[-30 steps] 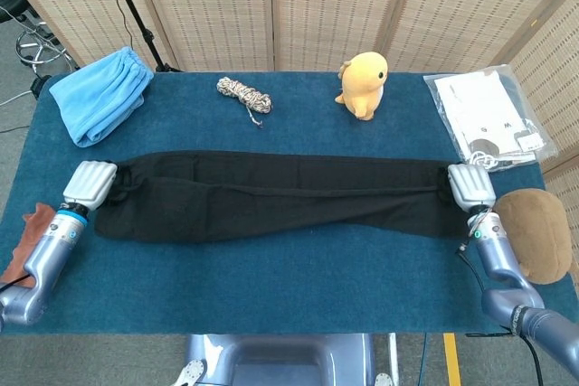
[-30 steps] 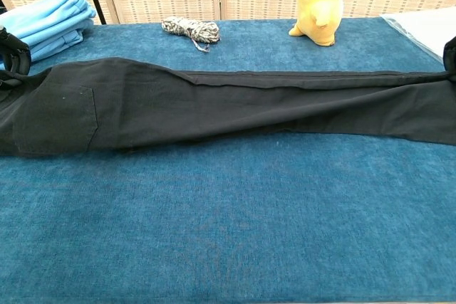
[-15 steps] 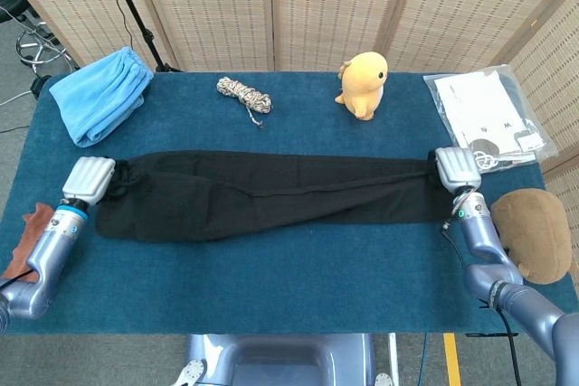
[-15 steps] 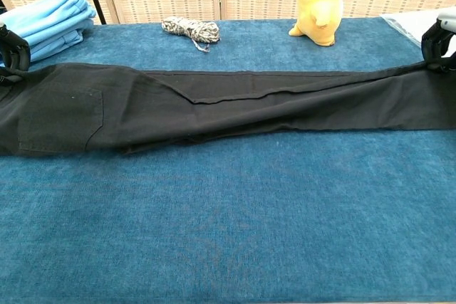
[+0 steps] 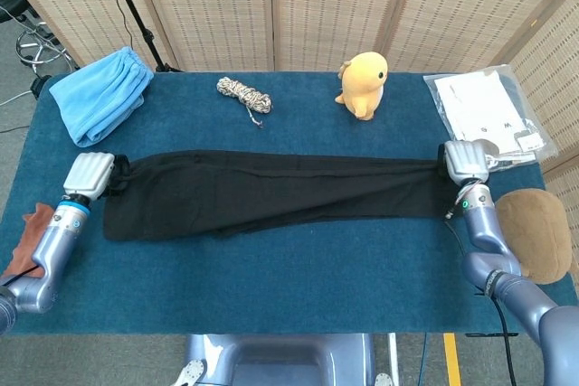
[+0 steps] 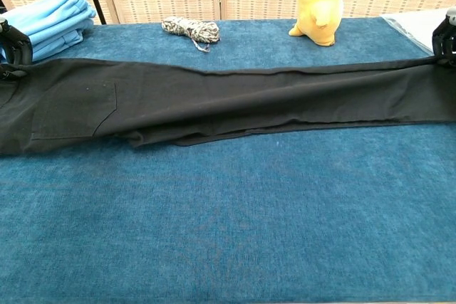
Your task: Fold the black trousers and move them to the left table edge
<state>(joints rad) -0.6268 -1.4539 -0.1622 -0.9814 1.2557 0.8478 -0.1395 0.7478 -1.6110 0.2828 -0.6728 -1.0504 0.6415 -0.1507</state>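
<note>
In the head view the black trousers (image 5: 271, 192) lie stretched left to right across the middle of the blue table (image 5: 289, 287); the left hand (image 5: 90, 174) grips their left end and the right hand (image 5: 465, 161) their right end, fingers hidden under each hand's back. The chest view cuts both hands at the frame edges, showing only dark fingers (image 6: 16, 48), but reveals a back pocket (image 6: 75, 110) near the left end.

Plain black cloth trousers (image 5: 271, 192), one flat tone, on my deep teal-blue plush table cover (image 5: 298, 268). Far left: folded sky-blue fleece cloth (image 5: 99, 94). Far middle: coiled rope (image 5: 244, 94), speckled white, grey and brown. Beside it to the right: yellow-orange plush dinosaur (image 5: 364, 84). Far right: clear plastic bag of white papers with grey print (image 5: 489, 119). Near right: tan-brown rounded plush (image 5: 536, 232). My silver-grey left hand (image 5: 89, 176) and my silver-grey right hand (image 5: 467, 161).
</note>
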